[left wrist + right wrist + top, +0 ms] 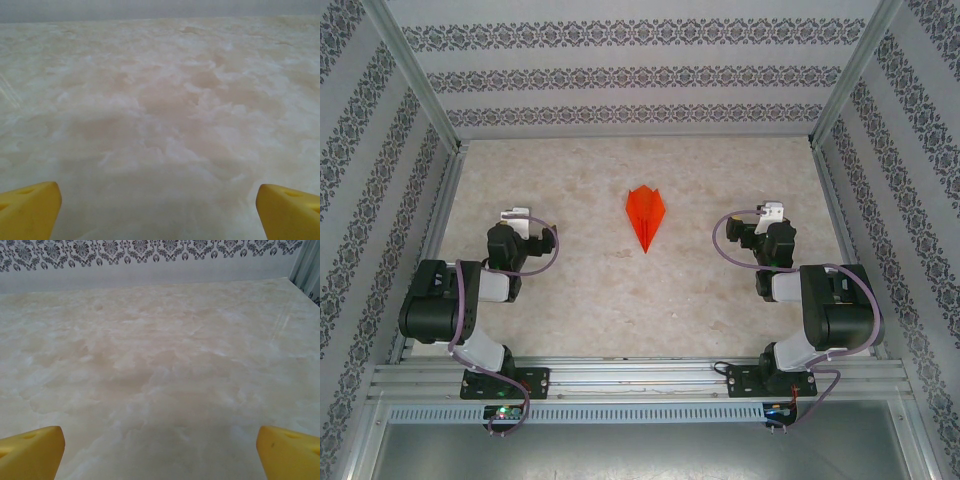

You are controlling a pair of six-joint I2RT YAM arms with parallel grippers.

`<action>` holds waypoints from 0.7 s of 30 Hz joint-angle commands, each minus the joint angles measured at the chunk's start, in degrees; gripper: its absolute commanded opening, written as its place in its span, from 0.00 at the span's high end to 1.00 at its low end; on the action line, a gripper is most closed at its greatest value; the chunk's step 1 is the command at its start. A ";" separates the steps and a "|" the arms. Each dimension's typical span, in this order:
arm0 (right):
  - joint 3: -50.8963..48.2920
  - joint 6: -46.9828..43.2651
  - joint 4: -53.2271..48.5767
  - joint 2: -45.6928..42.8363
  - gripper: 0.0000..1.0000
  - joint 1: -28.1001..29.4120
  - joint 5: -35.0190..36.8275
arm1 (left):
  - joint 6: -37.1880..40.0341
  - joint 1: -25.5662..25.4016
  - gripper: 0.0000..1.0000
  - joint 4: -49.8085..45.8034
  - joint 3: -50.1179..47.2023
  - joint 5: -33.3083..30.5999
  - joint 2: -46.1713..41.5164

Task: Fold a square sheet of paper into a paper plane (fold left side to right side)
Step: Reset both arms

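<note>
The paper plane [647, 215] lies flat on the marbled table [580, 290], just above centre of the top view, nose pointing down-frame; left hand [158, 205] and right hand [160, 445] sit well apart from it, both spread wide, holding nothing.

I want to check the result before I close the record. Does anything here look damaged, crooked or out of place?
Nothing stands out. The paper plane lies flat near the middle of the table, tip toward the near edge, with no tear visible. The left gripper and right gripper are open, empty and apart from it.
</note>
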 commanded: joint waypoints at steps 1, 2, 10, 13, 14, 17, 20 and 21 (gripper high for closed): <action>1.13 -1.14 0.01 -0.20 0.02 0.69 0.92 | -1.62 0.66 0.00 0.76 0.61 -2.22 -0.07; 1.06 -1.15 0.10 -0.20 0.02 0.69 0.97 | -1.74 0.66 0.00 1.40 0.36 -2.74 0.04; 0.95 -1.42 0.19 -0.29 0.02 1.04 1.47 | -1.77 0.66 0.00 1.94 0.13 -2.73 0.05; 1.04 -1.45 0.10 -0.29 0.02 1.04 1.38 | -1.78 0.66 0.00 1.93 0.13 -2.69 0.05; 1.04 -1.46 0.10 -0.29 0.02 1.04 1.44 | -1.76 0.65 0.00 1.93 0.13 -2.73 0.05; 1.04 -1.53 0.15 -0.29 0.02 1.03 1.37 | -1.76 0.66 0.00 1.92 0.13 -2.71 0.05; 1.04 -1.59 0.10 -0.29 0.02 1.04 1.37 | -1.76 0.70 0.00 1.93 0.13 -2.68 0.05; 1.04 -1.51 0.10 -0.29 0.02 1.04 1.38 | -1.81 0.66 0.00 1.89 0.13 -2.66 0.05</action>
